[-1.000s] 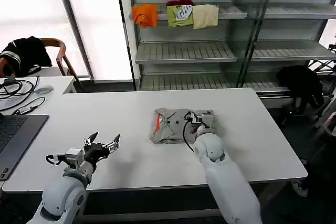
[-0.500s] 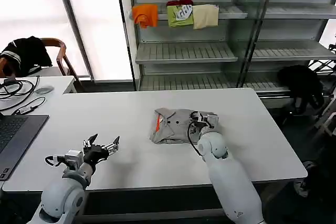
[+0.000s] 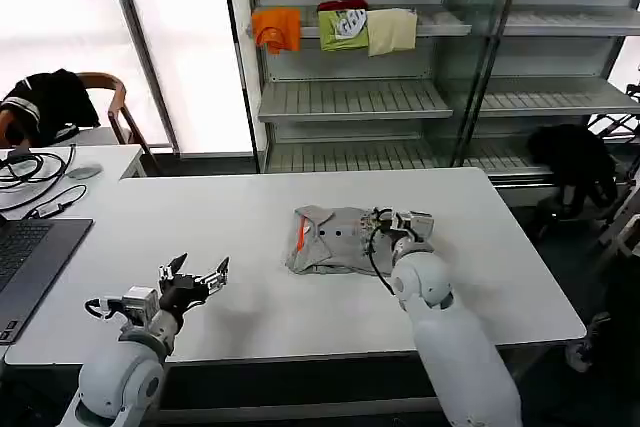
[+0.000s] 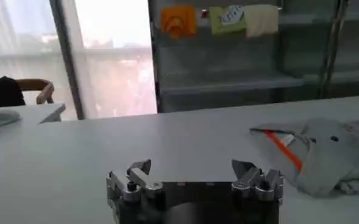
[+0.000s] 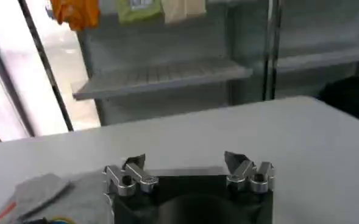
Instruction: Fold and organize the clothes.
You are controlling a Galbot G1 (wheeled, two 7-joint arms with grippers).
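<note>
The clothes are one light grey T-shirt, folded into a small bundle at the middle of the white table, with an orange strip showing at its left side. My right gripper hovers at the bundle's right edge, open, with nothing between its fingers. The right wrist view has that gripper over bare table, with the grey T-shirt off to one side. My left gripper stands open near the front left of the table, apart from the shirt. From the left gripper, the T-shirt lies a short way off.
A shelf unit behind the table holds folded orange, green and cream garments. A laptop sits at the table's left edge, with cables on the side desk. A black garment hangs at the right.
My right gripper has slid to the right, from over the bundle's right part to its right edge. The left arm and the shirt have stayed put.
</note>
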